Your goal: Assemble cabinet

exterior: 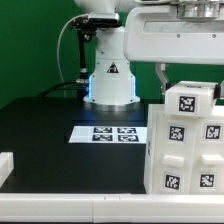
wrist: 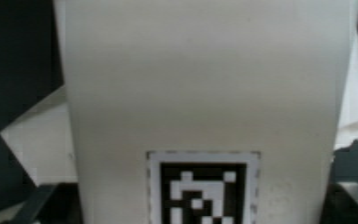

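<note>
The white cabinet box [exterior: 185, 155] stands at the exterior view's right front, with several black-and-white tags on its raised square faces. A white cabinet block [exterior: 190, 100] with tags on its front and top sits on top of it. My gripper [exterior: 184, 86] hangs straight above, its dark finger [exterior: 160, 78] reaching down beside the block. In the wrist view the white block [wrist: 185, 100] fills the picture with one tag [wrist: 204, 188] low down. It lies between my dark fingers [wrist: 48, 205], which press its two sides. The gripper [wrist: 194, 212] is shut on the block.
The marker board [exterior: 113, 133] lies flat on the black table in front of the robot base [exterior: 110, 80]. Another white part [exterior: 5, 166] lies at the exterior view's left edge. Green wall behind.
</note>
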`<state>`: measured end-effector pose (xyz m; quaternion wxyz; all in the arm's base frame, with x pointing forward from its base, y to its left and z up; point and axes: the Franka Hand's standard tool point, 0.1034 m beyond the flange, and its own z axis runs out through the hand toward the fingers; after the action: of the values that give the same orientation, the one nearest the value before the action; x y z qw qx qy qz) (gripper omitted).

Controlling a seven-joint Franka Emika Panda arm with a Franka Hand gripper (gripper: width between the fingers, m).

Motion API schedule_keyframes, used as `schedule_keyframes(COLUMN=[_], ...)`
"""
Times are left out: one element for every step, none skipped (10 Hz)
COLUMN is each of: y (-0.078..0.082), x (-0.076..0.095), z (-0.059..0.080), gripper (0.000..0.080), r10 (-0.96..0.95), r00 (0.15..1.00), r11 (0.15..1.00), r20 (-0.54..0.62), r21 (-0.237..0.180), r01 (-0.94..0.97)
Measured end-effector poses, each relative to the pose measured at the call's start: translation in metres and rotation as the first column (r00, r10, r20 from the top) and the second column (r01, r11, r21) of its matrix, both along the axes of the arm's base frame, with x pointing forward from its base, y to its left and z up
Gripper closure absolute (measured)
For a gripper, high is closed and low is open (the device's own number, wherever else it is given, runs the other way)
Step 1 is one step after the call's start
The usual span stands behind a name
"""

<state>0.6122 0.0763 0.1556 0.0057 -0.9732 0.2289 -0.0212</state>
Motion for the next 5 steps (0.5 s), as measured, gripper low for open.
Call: schedule_keyframes(y=[-0.0002, -0.0008, -0.0029, -0.0025, -0.0023], x=[0.0, -0.0001, -0.0012, -0.0016, -0.0005], z=[0.0, -0.0001, -0.0011, -0.0008, -0.0001], gripper=[0.0243, 0.0243, 0.0243, 0.0243, 0.0243], r10=[-0.054, -0.142, -0.321, -0.486, -0.633], r00=[0.999, 0.99, 0.947, 0.874, 0.774], r11=[0.999, 0.99, 0.947, 0.874, 0.773], r20=[0.0, -0.001, -0.006, -0.013, -0.023], r21=[0.003, 0.007, 0.013, 0.02, 0.041], r01=[0.054, 0.142, 0.322, 0.486, 0.634])
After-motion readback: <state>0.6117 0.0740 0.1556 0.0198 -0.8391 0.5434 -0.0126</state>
